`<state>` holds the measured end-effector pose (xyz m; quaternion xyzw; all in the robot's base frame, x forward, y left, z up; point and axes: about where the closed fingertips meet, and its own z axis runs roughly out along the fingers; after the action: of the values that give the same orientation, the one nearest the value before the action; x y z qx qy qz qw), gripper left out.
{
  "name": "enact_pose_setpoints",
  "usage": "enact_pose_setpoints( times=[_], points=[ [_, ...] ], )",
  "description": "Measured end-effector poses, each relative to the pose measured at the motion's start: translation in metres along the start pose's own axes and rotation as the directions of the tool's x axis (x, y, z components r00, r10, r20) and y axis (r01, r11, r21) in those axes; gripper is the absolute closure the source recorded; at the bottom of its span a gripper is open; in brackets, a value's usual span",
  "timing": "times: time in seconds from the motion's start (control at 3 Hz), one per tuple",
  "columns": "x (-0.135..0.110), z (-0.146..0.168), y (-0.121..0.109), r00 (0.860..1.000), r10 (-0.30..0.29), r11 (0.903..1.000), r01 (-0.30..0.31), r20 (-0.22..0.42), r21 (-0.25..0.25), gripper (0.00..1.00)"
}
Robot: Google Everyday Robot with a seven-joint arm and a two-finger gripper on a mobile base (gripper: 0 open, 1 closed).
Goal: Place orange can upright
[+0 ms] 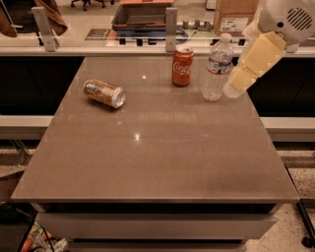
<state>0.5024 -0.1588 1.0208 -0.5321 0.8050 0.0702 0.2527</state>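
The orange can [103, 93] lies on its side at the left rear of the brown table [157, 162], its silver end facing right and toward the front. My gripper [234, 88] comes in from the upper right on a pale cream arm. It hangs over the table's right rear, just right of the water bottle and far from the orange can.
A red Coca-Cola can [182, 66] stands upright at the rear middle. A clear water bottle [216, 69] stands right of it, close to my arm. A counter with a tray [142, 15] and a cardboard box [236, 17] runs behind the table.
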Motion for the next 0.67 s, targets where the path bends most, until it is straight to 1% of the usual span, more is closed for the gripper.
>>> enact_pose_setpoints(
  times=[0.33, 0.67],
  points=[
    [-0.023, 0.007, -0.014, 0.994, 0.106, 0.9942, -0.107, 0.033, 0.011, 0.0],
    [-0.045, 0.016, -0.029, 0.977, 0.215, 0.9752, -0.215, 0.007, 0.052, 0.0]
  ],
)
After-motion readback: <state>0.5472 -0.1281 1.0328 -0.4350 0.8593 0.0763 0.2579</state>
